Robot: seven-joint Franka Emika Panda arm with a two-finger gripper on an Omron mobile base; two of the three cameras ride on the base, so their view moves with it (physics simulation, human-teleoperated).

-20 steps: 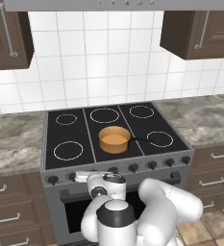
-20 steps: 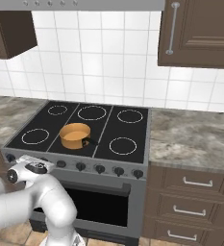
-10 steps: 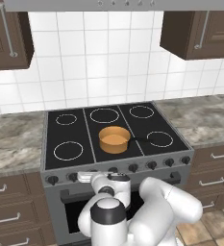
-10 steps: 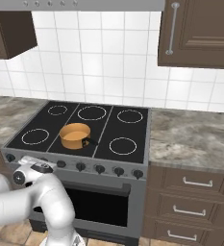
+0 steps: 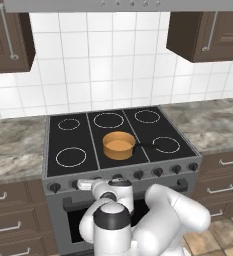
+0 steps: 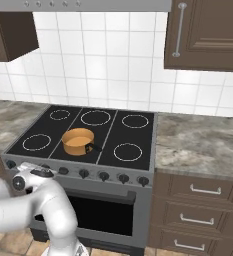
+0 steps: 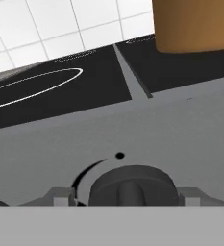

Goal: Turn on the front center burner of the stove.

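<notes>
The stove, a wide grey steel range with glossy black glass ringed in white, sits between speckled stone tables under brown cabinets. A round orange pot stands on the front centre ring. Over the last second the arm has sunk toward the knob row, so the pincer now straddles a ribbed black knob, tips spread wide either side, not yet closed; gripping seems next.
</notes>
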